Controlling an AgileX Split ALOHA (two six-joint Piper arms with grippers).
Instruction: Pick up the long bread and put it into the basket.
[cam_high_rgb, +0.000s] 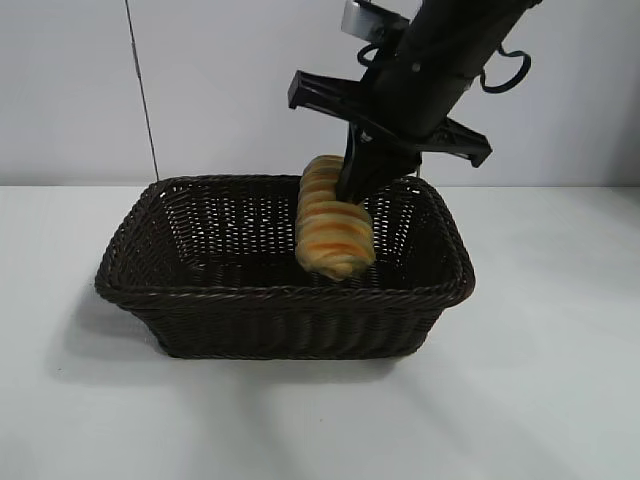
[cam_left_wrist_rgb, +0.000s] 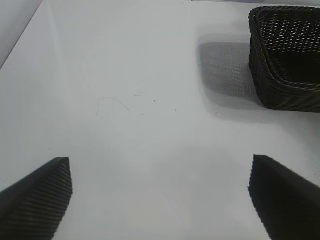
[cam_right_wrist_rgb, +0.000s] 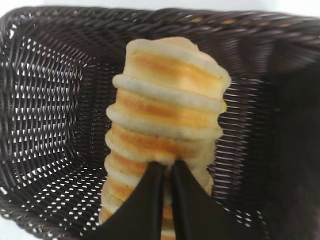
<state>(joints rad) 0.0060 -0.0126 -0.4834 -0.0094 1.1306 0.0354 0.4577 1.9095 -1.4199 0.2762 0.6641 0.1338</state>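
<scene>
The long bread (cam_high_rgb: 333, 222), golden-tan with orange and pale yellow ridges, hangs tilted inside the dark brown wicker basket (cam_high_rgb: 190, 300), over its right half. My right gripper (cam_high_rgb: 352, 188) comes down from above and is shut on the bread's side. In the right wrist view its fingers (cam_right_wrist_rgb: 150, 200) pinch the bread (cam_right_wrist_rgb: 167, 105) with only a thin gap, and the basket's wall (cam_right_wrist_rgb: 45, 100) surrounds it. My left gripper (cam_left_wrist_rgb: 160, 195) is open and empty above bare table; one corner of the basket (cam_left_wrist_rgb: 285, 65) shows in its view.
The white table (cam_high_rgb: 560, 340) lies all around the basket. A thin dark cable (cam_high_rgb: 142, 90) hangs against the back wall at the left. The right arm's dark body (cam_high_rgb: 440, 60) leans over the basket's far right corner.
</scene>
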